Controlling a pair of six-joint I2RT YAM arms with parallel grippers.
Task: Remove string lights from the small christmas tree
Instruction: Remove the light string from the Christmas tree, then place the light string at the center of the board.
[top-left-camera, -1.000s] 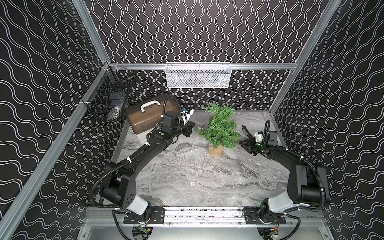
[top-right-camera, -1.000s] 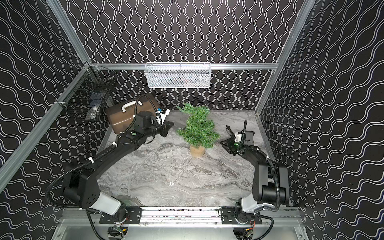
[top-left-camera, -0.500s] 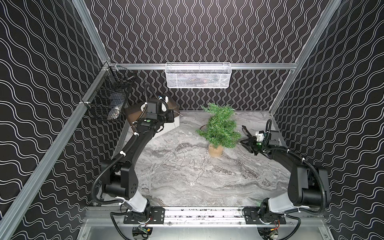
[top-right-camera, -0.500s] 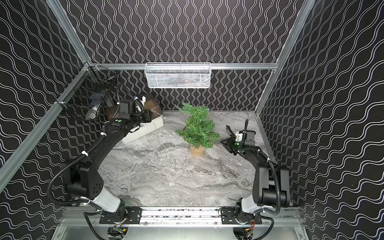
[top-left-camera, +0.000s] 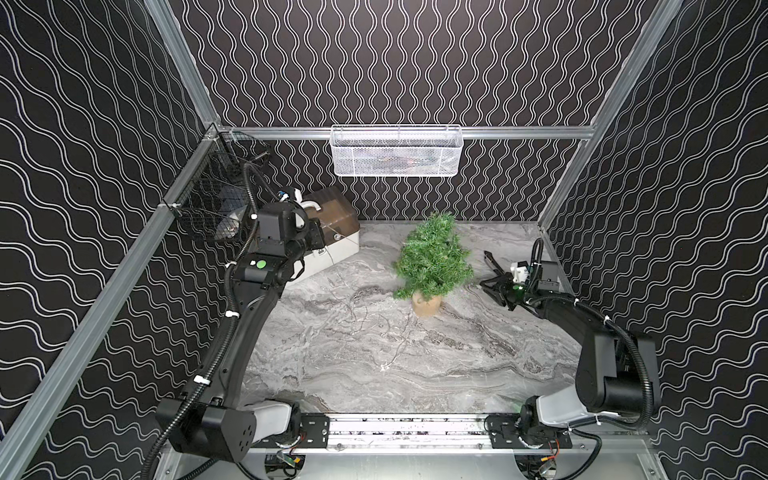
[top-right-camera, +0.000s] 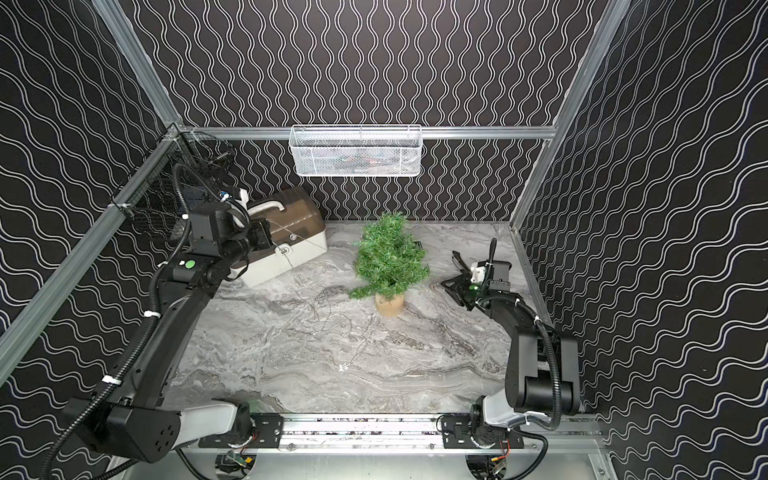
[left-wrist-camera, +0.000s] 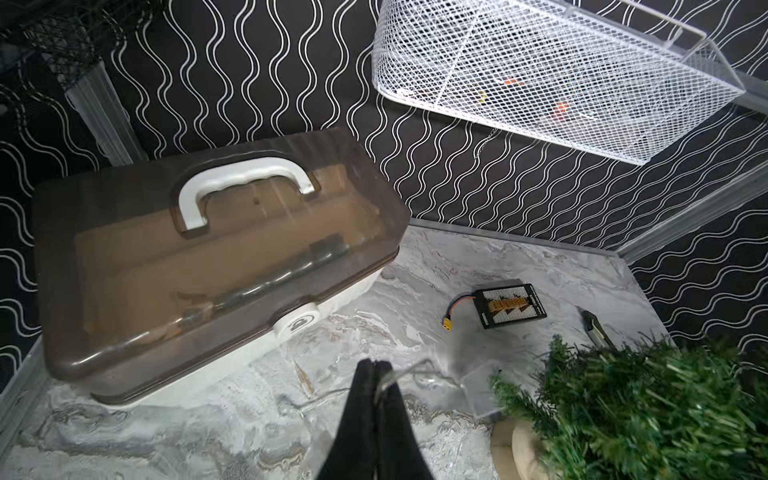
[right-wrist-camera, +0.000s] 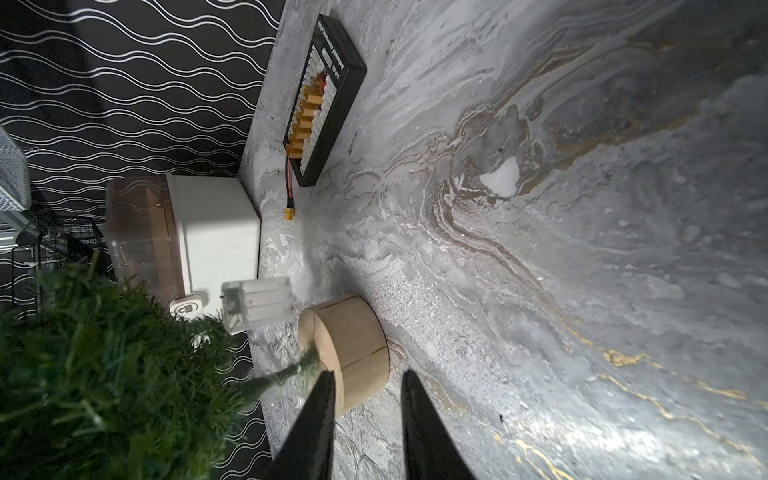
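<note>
Grey marbled tabletop (top-left-camera: 457, 374) lay between black wavy-patterned walls. Near the middle of both top views stood the small christmas tree (top-left-camera: 432, 262), upright on its tan base. The string lights (top-left-camera: 384, 366) trailed loose over the table to the left of and below the tree, their clear box (right-wrist-camera: 255, 305) beside its base. The left gripper (left-wrist-camera: 376, 365) was pinched together on the wire in front of the storage box (top-left-camera: 332, 232). The right gripper (right-wrist-camera: 368, 372), jaws apart and empty, sat just right of the tree.

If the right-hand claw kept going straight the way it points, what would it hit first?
Probably the tree's base: in the right wrist view the open right gripper points straight at it, with nothing in between. Depth is unclear, so it might brush the trunk first.
</note>
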